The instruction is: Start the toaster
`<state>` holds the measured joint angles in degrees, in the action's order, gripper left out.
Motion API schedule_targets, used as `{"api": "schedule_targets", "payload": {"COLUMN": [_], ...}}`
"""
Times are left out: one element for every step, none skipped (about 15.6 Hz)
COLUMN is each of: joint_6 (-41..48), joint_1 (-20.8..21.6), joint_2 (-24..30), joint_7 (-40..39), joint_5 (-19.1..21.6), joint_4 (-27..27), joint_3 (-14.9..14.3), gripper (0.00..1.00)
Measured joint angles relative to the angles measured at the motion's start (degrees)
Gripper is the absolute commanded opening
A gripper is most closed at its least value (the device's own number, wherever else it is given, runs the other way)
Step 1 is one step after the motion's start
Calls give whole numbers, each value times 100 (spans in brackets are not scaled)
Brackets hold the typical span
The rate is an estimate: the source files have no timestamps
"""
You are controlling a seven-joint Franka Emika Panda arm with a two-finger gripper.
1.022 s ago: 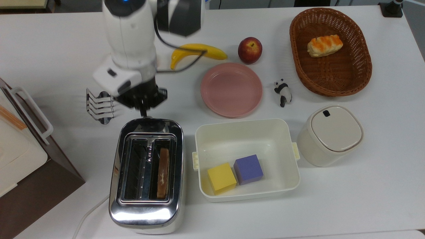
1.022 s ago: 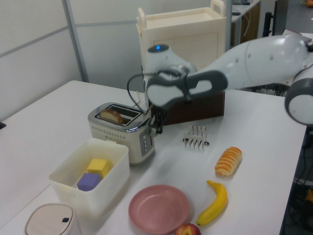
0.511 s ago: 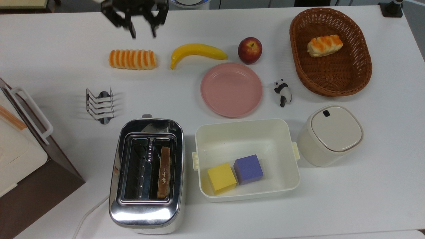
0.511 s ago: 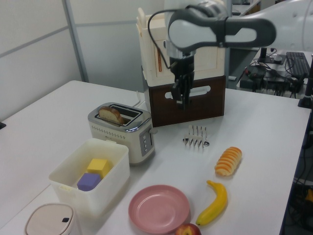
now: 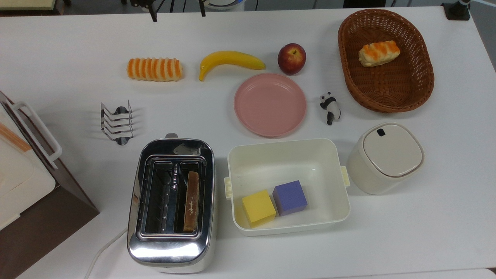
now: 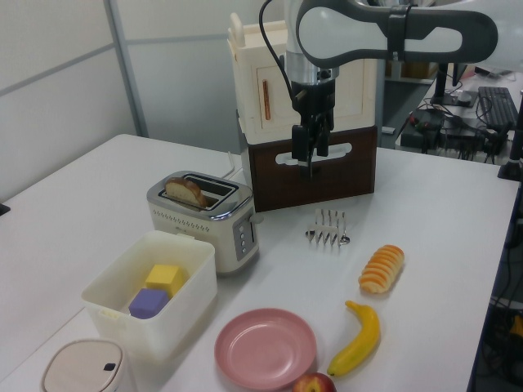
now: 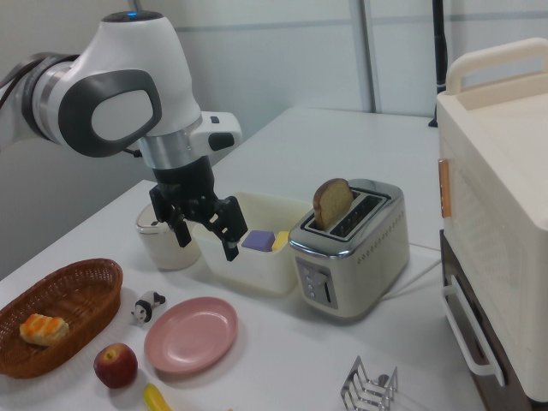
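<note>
my gripper [image 7: 205, 231] hung in the air w/ nothing in it, fingers [image 7: 230, 249] spread apart, pointing down. in the left view the gripper [image 6: 311, 153] sat high in front of the white-and-brown box appliance [image 6: 310, 106], up and to the left view's right of the toaster [image 6: 206, 219], well apart from it. in the top view just the finger tips [image 5: 154, 16] poked in at the upper edge, far above the toaster [image 5: 171, 205], which stood near the bottom edge, left of centre.

toaster was chrome, 2 slots, one slice of toast [image 5: 190, 201] standing in the top view's right slot; in the right view the toast [image 7: 331, 204] stuck up above the top. small lever tab [image 5: 171, 136] at the end nearest the toast rack [image 5: 116, 123]; white cord [image 5: 101, 250] ran off the opposite end. front panel w/ buttons [image 7: 315, 282] faced the right view's camera.

just beside the toaster on the top view's right was a white tub [image 5: 337, 182] w/ a yellow cube [image 5: 258, 207] and a purple cube [image 5: 290, 197] touching each other. further right a lidded cream canister [image 5: 384, 158]. pink plate [image 5: 270, 104] was above the tub, w/ a banana [image 5: 229, 60], an apple [image 5: 291, 58] and a striped bread roll [image 5: 154, 69] near the far side, a panda figure [image 5: 330, 107] beside the plate, and a wicker basket [image 5: 416, 81] holding a glazed pastry [image 5: 378, 52].
</note>
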<state>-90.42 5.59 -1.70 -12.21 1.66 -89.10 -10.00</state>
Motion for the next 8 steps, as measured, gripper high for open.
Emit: {"api": "schedule_targets", "payload": {"joint_6": [0, 0, 0, 0, 0, 0, 0, 0], "joint_1": [-132, -209, -264, -311, -332, -341, -341, -341], "joint_2": [7, 6, 6, 6, 6, 6, 6, 6], "joint_7": [2, 3, 3, 9, 97, 255, 394, 485], "joint_5": [0, 0, 0, 0, 0, 0, 0, 0], "joint_4": [-39, -52, -59, -64, -66, -68, -69, -71], "joint_3": [164, 245, 288, 304, 305, 305, 308, 316], "gripper": [100, 100, 100, 100, 100, 100, 100, 100]}}
